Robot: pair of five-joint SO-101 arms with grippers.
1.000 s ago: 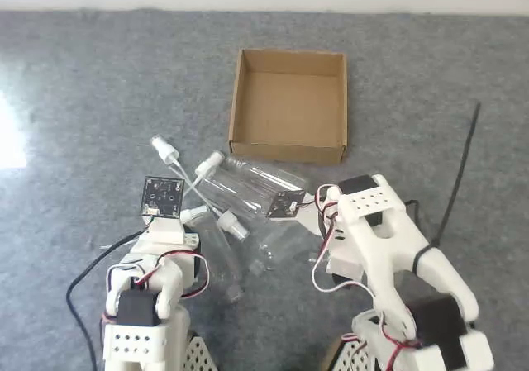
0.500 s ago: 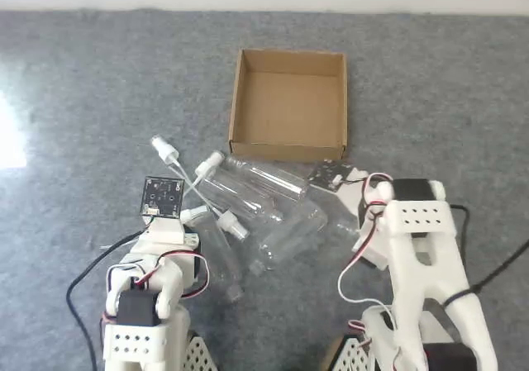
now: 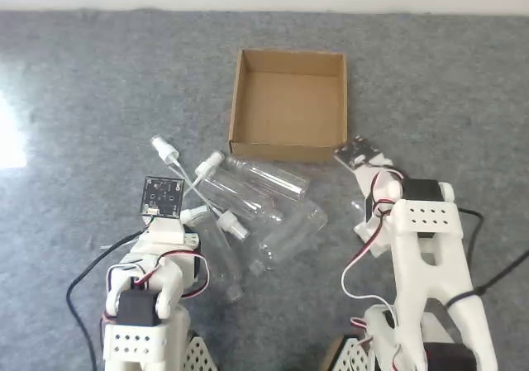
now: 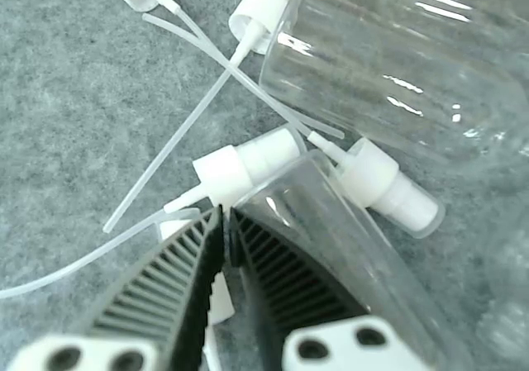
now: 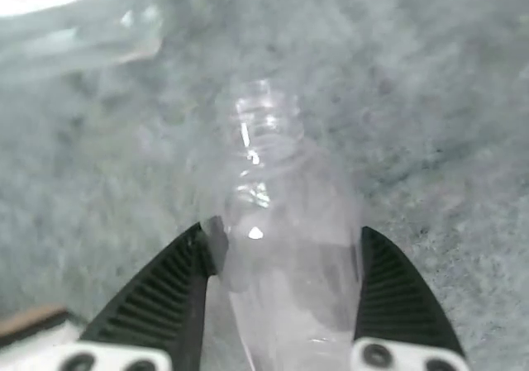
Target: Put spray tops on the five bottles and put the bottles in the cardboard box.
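Observation:
Several clear bottles (image 3: pixel 258 183) lie in a pile on the grey carpet in front of the empty cardboard box (image 3: pixel 288 150). Loose white spray tops (image 3: pixel 165 150) with long dip tubes lie at the pile's left side. My left gripper (image 4: pixel 224 220) is shut with nothing in it, its tips right beside a spray top (image 4: pixel 246 166) and a bottle (image 4: pixel 331 222). My right gripper (image 5: pixel 281 235) is shut on a clear uncapped bottle (image 5: pixel 266 181), threaded neck pointing away from the wrist. The right arm (image 3: pixel 417 222) stands near the box's front right corner.
Another spray top (image 4: pixel 387 191) rests against a large bottle (image 4: pixel 405 65). Thin dip tubes (image 4: pixel 186 127) cross the carpet between the tops. Open carpet lies left and right of the box and behind it.
My right arm has swung from over the bottle pile to the right, toward the box's front right corner, with a bottle in its gripper. The left arm has not moved.

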